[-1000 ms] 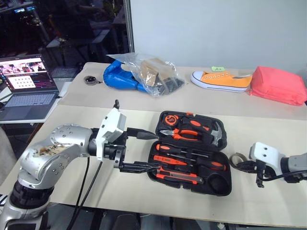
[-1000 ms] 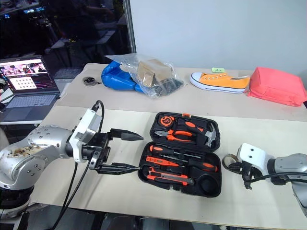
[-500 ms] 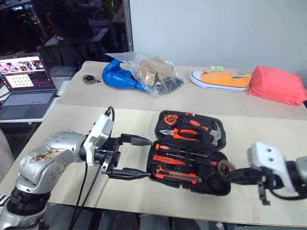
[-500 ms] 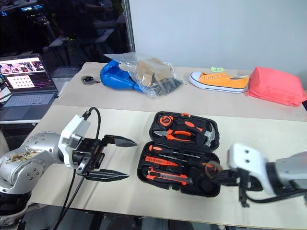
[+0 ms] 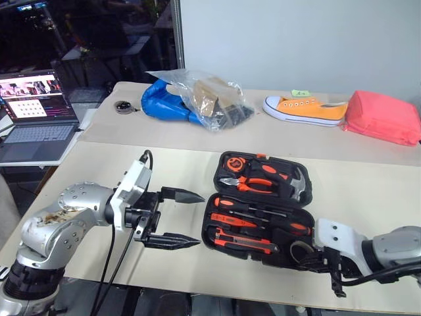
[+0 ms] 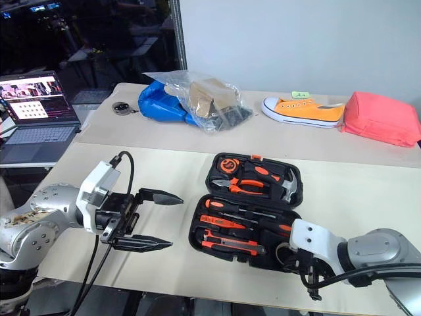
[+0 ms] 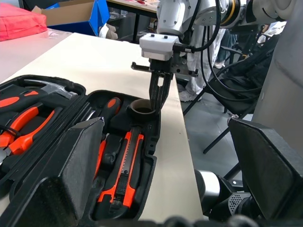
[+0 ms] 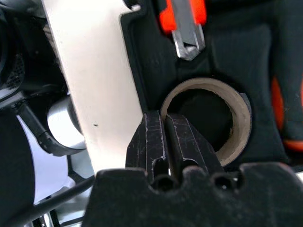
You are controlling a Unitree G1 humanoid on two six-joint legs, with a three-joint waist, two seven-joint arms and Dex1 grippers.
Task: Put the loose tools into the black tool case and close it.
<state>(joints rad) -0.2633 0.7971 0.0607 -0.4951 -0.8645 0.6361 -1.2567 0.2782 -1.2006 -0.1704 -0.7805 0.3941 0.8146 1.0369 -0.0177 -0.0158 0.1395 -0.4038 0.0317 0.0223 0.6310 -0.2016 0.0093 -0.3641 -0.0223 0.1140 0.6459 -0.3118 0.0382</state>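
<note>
The right end effector (image 8: 163,142) is clamped on the rim of the tape roll (image 8: 239,123), which sits just ahead of its tips in the near right corner pocket of the open tool case (image 5: 227,172). The case also holds screwdrivers (image 5: 253,205), a utility knife (image 5: 240,241), pliers and a hammer. The left end effector (image 5: 187,218), fingers wide apart and empty, hangs just left of the case over the table (image 5: 368,191).

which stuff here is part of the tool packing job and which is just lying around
Job: black tool case, tape roll pinched by the right gripper, screwdrivers, utility knife.

Lying about: orange shoe, red pouch, plastic bag, blue bag, laptop.
</note>
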